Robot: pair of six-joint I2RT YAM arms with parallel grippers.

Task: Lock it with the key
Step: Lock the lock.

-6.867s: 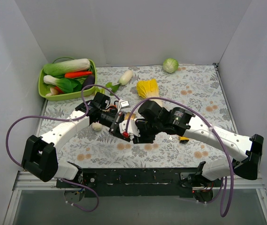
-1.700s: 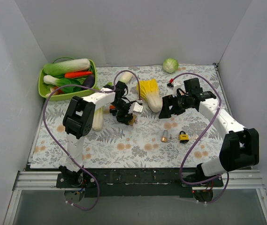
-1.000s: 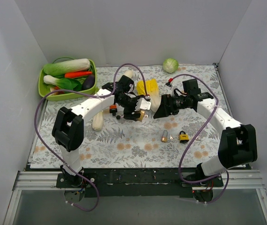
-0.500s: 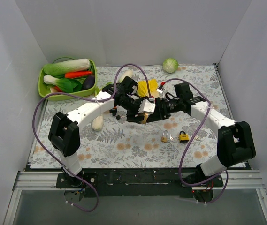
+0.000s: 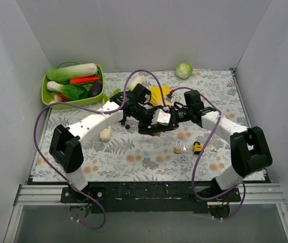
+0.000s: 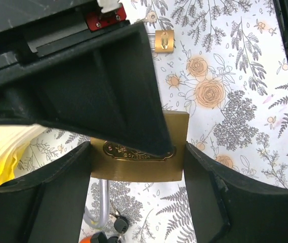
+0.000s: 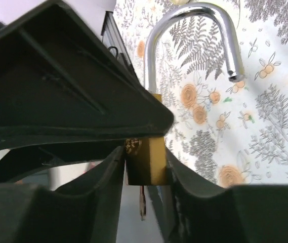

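Your brass padlock (image 6: pixel 176 129) hangs over the worktop (image 5: pixel 133 154), just in front of the yellow cabbage (image 5: pixel 158 93), its shackle (image 7: pixel 153 50) sprung open. Left tool (image 6: pixel 136 157) and right tool (image 7: pixel 145 162) both clench its body.

Top external: high over the near edge, looking down on the floral-patterned table (image 5: pixel 133 162).
Left wrist: close, facing down on the square brass padlock (image 6: pixel 133 169).
Right wrist: close, same padlock edge-on.
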